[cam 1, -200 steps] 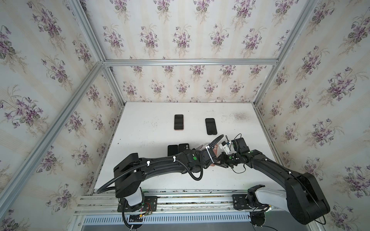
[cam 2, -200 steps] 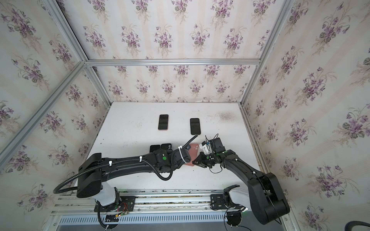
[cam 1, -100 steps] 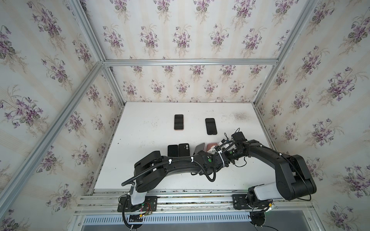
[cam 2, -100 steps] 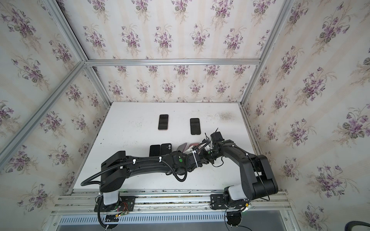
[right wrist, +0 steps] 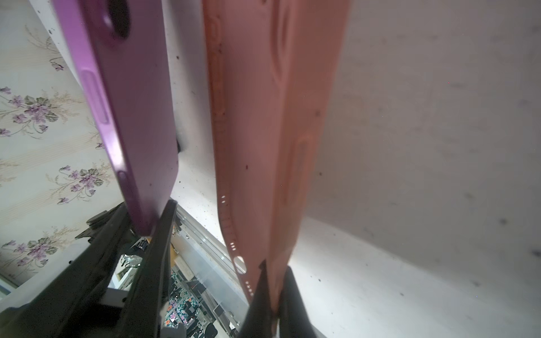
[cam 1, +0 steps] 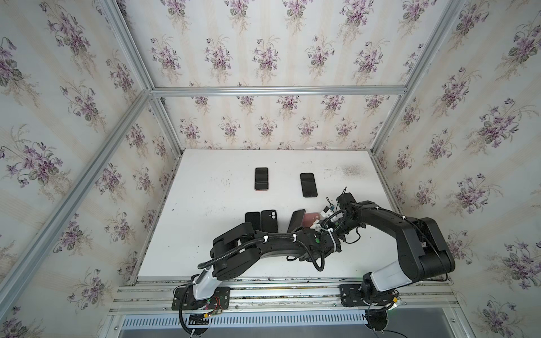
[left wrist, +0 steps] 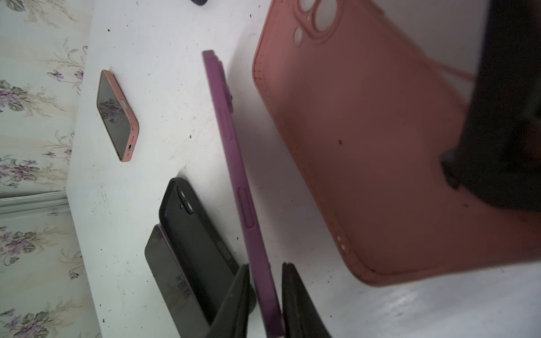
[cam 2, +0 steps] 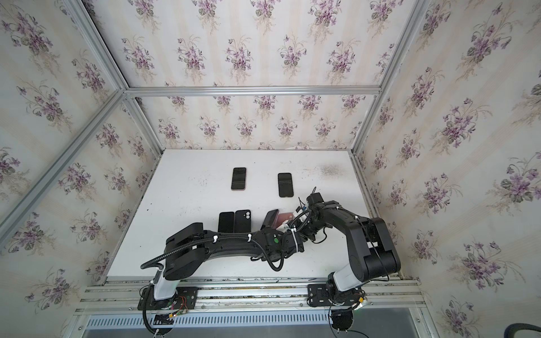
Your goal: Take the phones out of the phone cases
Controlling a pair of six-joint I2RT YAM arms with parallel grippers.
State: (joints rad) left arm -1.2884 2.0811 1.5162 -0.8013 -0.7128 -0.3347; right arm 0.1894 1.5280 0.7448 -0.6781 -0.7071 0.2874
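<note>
Above the middle of the bench, our right end effector (right wrist: 275,272) clamps the empty case (right wrist: 263,131); the phone (left wrist: 234,152) stands just left, between the jaws of the left end effector (left wrist: 265,269), grip uncertain.

pink case (left wrist: 366,146) matt soft plastic, purple phone (left wrist: 234,164) w/ satin sheen, tabletop (left wrist: 164,58) scuffed

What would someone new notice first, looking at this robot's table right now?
Around the middle of the table, a purple phone sits edgewise between the fingers of the left gripper, close beside the empty pink case pinched by the right gripper. A dark pair lies flat side by side to their left, and two phones lie screen-up farther back.
</note>
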